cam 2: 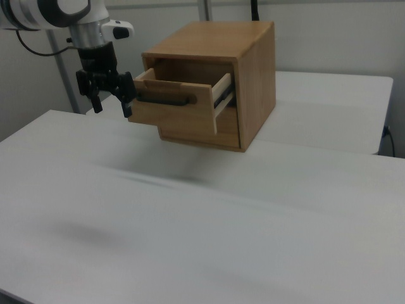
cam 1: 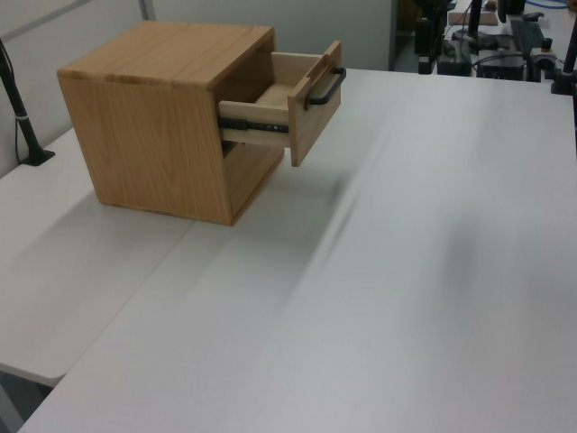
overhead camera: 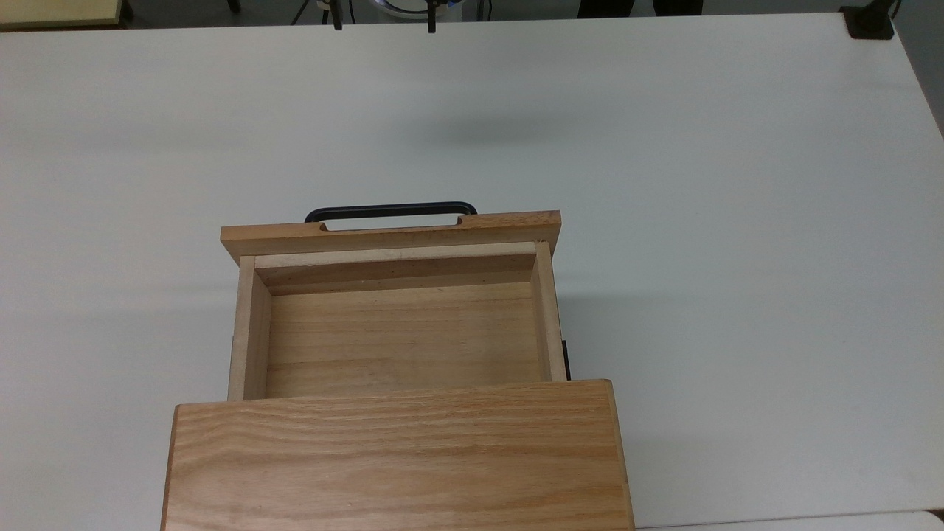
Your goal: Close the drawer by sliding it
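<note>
The drawer [overhead camera: 402, 335] is a light wooden box pulled well out of the oak cabinet [overhead camera: 398, 457], and its inside is bare. Its wider front panel [cam 2: 171, 106] carries a thin black bar handle [overhead camera: 391, 210]. In the left view the drawer [cam 1: 287, 86] hangs out on a metal side rail, with the handle [cam 1: 326, 87] facing the open table. My gripper [cam 2: 111, 101] hangs in the air at the right view's left, well out in front of the drawer, higher than the handle. Its fingers are open and hold nothing.
The cabinet [cam 1: 162, 117] stands near one edge of a wide white table [overhead camera: 737, 221]. A black clamp [overhead camera: 870, 22] sits on a far corner. A black post [cam 1: 22, 117] stands beside the cabinet. Desks with equipment [cam 1: 487, 45] lie beyond the table.
</note>
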